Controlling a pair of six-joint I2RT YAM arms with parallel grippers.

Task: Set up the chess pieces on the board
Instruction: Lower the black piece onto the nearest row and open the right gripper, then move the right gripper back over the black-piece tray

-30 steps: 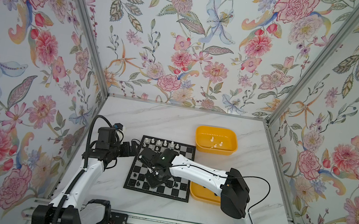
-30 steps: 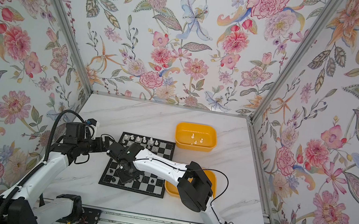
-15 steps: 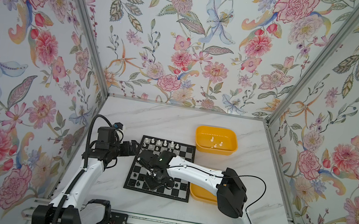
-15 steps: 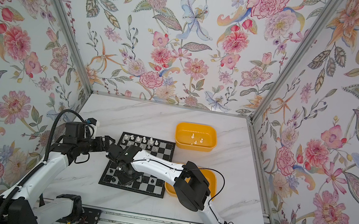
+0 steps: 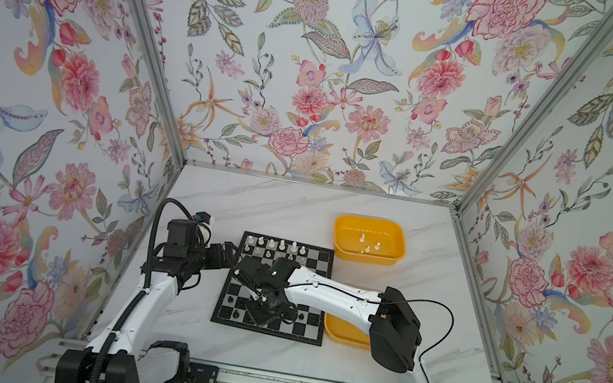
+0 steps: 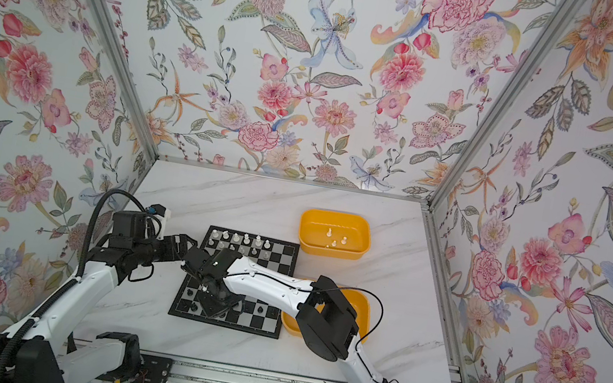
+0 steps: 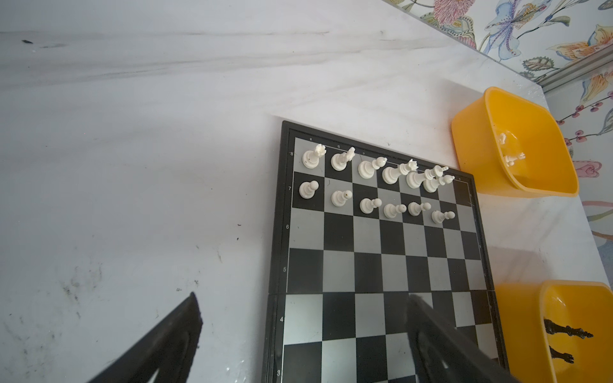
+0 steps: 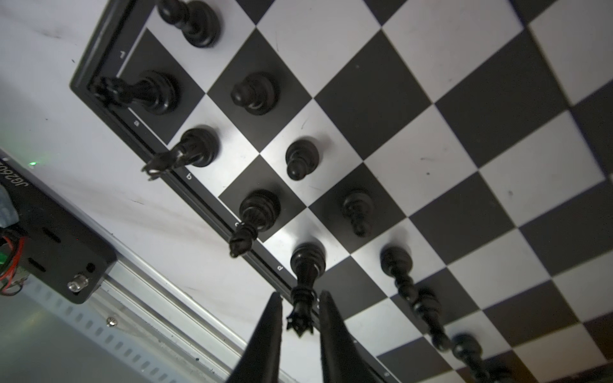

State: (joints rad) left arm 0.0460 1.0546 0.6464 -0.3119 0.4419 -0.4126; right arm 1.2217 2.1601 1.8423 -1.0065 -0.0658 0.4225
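Floral wallpaper walls (image 5: 315,76) fill the upper frame and both sides, joined by aluminium corner posts (image 5: 147,48). A white marble-patterned tabletop (image 5: 273,204) lies at lower centre

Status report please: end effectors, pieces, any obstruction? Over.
Left end effector open, at board edge. Right end effector slightly open around standing black queen. No obstruction seen.

On the board (image 7: 368,272) border, numbers 8 down to 3 and letters a, b, d.
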